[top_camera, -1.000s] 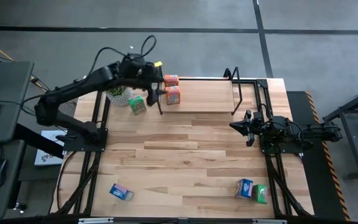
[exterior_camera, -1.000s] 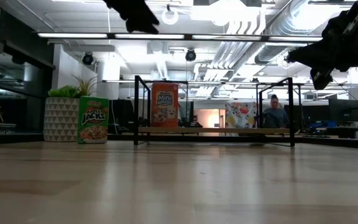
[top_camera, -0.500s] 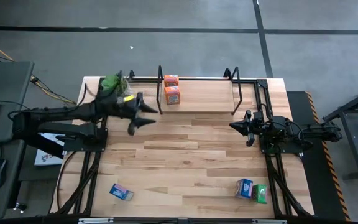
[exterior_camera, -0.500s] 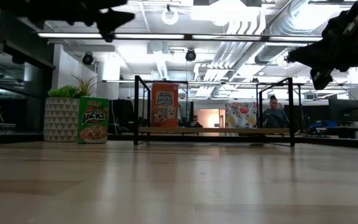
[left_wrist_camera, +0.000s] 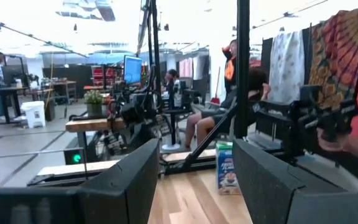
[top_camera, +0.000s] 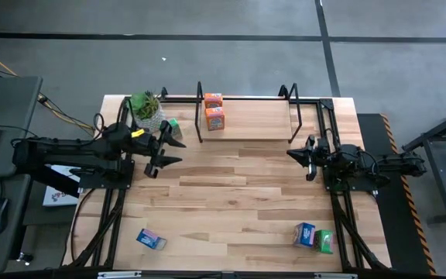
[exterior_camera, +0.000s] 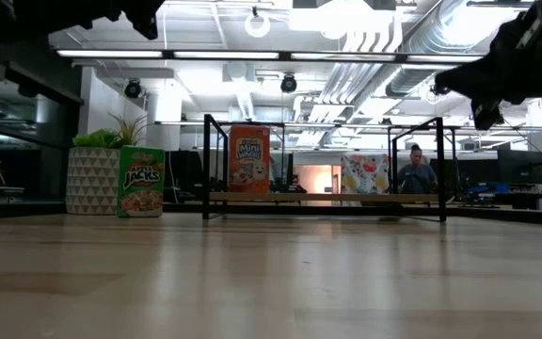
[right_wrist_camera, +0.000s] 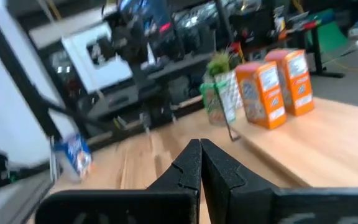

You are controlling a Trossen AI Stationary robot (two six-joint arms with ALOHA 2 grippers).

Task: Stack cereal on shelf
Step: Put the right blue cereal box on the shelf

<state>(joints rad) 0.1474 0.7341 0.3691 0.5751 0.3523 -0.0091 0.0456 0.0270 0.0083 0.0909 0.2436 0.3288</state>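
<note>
Six cereal boxes show from above on a pale plank counter [top_camera: 231,194] standing on a grey floor. Taking the shelf [top_camera: 246,116] at the far edge as landmark: two orange boxes [top_camera: 214,118] stand on its board at the left end, one behind the other; a green box [top_camera: 173,124] sits just left of it, beside the potted plant [top_camera: 145,108]. Well in front of the shelf, a blue box [top_camera: 151,240] lies tilted near the front left corner, and a blue box [top_camera: 304,234] and a green box [top_camera: 324,241] lie touching near the front right. The left tool [top_camera: 165,147] hangs left of the shelf, fingers apart and holding nothing. The right tool [top_camera: 300,155] waits off the shelf's right end, fingers together.

At counter height, the orange box [exterior_camera: 249,159] stands upright on the shelf [exterior_camera: 323,196], long axis vertical, front facing the camera. The green box [exterior_camera: 141,181] stands upright left of it, against the planter [exterior_camera: 92,179]. Behind lies an office with ceiling pipes and a seated person [exterior_camera: 414,169].

From the left wrist, a blue box [left_wrist_camera: 227,168] stands upright past the parted fingers [left_wrist_camera: 129,186].

From the right wrist, the closed fingers [right_wrist_camera: 201,165] point toward the two upright orange boxes [right_wrist_camera: 272,90].
</note>
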